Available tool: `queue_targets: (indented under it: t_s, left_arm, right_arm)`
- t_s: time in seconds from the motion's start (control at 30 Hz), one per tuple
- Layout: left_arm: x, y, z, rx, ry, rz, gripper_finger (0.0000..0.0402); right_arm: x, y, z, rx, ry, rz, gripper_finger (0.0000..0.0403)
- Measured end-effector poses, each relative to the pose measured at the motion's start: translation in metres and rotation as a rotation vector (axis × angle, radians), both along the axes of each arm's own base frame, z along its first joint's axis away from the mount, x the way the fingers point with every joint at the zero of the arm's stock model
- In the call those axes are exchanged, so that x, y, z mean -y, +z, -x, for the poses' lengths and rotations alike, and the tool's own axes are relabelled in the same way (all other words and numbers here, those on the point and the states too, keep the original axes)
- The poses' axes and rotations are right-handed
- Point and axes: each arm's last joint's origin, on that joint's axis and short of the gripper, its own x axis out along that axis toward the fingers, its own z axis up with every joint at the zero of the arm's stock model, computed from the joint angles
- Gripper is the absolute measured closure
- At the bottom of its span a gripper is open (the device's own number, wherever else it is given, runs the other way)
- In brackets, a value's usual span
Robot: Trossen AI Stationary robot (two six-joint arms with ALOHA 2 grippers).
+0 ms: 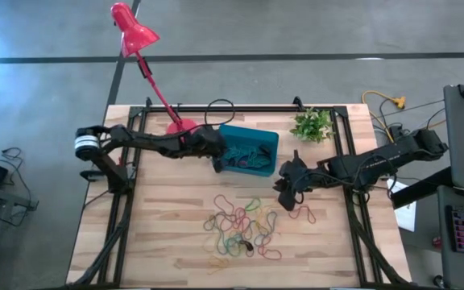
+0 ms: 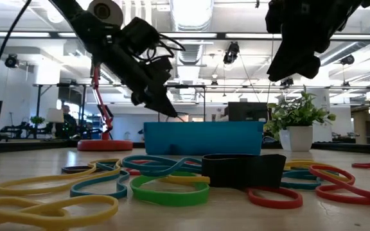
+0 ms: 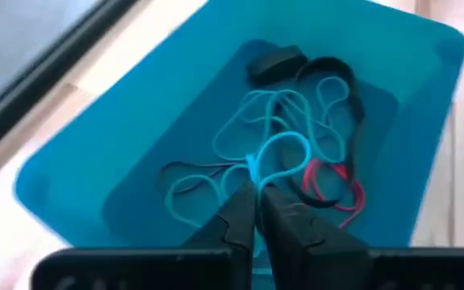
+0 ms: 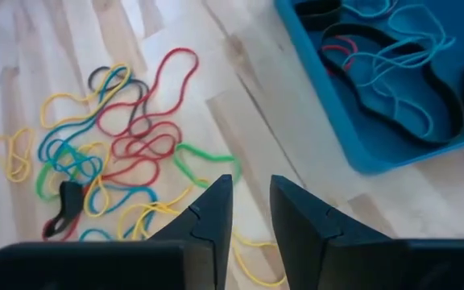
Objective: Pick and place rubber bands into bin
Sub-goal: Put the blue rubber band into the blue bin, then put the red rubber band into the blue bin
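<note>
Jaws: left gripper [image 3: 254,211] pinched together on a teal band strand, over the bin; right gripper [image 4: 250,211] parted narrowly, holding nothing, at the bin's four o'clock. Light wooden slatted table [image 1: 167,242]. Small rectangular teal-blue plastic bin [image 1: 267,142], twelve o'clock of centre, containing teal, black and red bands. Loose multicoloured rubber bands [image 1: 240,227], heaped at six o'clock of the bin.
</note>
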Motion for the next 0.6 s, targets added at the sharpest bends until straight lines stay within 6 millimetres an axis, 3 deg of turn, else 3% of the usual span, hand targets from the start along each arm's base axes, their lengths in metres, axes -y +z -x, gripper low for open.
queue_targets:
  t_s: [0.33,0.6]
  left_arm:
    - [-0.003,0.015,-0.012,0.052,-0.011,-0.008,0.0302]
    - [-0.002,0.021,-0.012,-0.007,-0.024,0.017,0.0281]
  right_arm:
    - [-0.012,0.0,0.003,0.003,0.002,-0.013,0.0311]
    - [-0.031,-0.008,0.02,-0.131,0.054,-0.058,0.0305]
